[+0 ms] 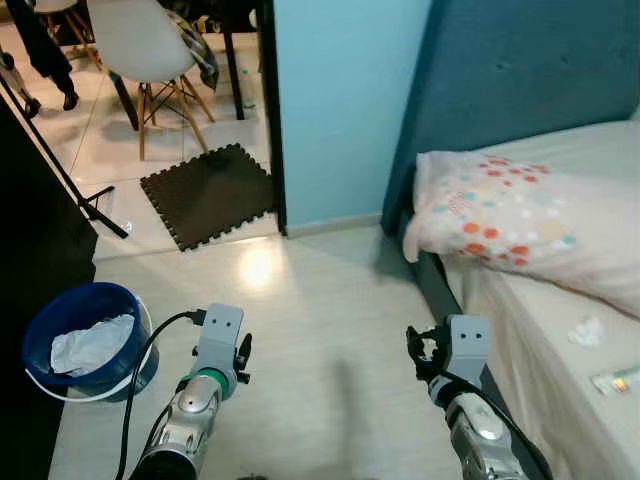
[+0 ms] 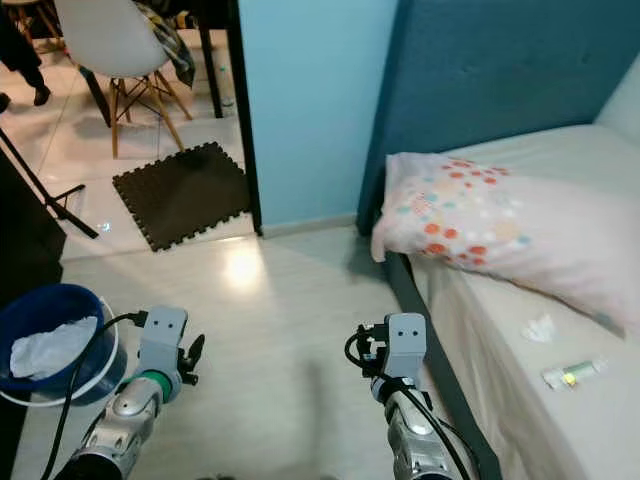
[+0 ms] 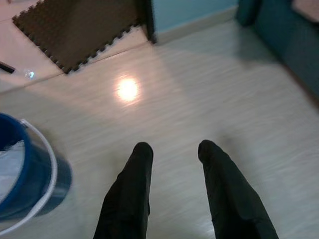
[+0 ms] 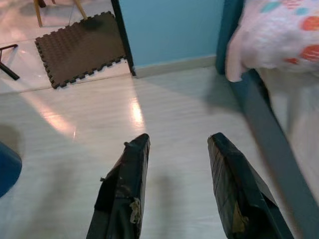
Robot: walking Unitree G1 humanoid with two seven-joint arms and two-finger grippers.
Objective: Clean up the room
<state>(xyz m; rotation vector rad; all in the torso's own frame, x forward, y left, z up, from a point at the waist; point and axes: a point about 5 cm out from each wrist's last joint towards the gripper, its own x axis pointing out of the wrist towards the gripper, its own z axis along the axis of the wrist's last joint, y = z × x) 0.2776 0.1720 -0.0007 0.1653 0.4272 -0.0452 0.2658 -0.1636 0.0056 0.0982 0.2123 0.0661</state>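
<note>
Both pincers hang spread and empty over the bare floor: the left pincer [image 3: 172, 152] near the blue bucket [image 1: 70, 385] at lower left, the right pincer [image 4: 177, 142] beside the bed [image 2: 500, 330]. The litter, a crumpled tissue [image 2: 538, 327] and a small tube [image 2: 573, 374] (long axis roughly across the frame), lies at right on the mattress, nearer the right arm.

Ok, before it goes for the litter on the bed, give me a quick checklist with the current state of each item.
1. Left pincer open and holding nothing: ok.
2. Right pincer open and holding nothing: ok.
3. Crumpled tissue and small tube lie on the mattress, unobstructed: ok.
4. Either pincer over the litter: not ok, both are above the floor.
5. Blue bucket upright on the robot's left, white waste inside: ok.
6. Pillow apart from the litter: ok.
</note>
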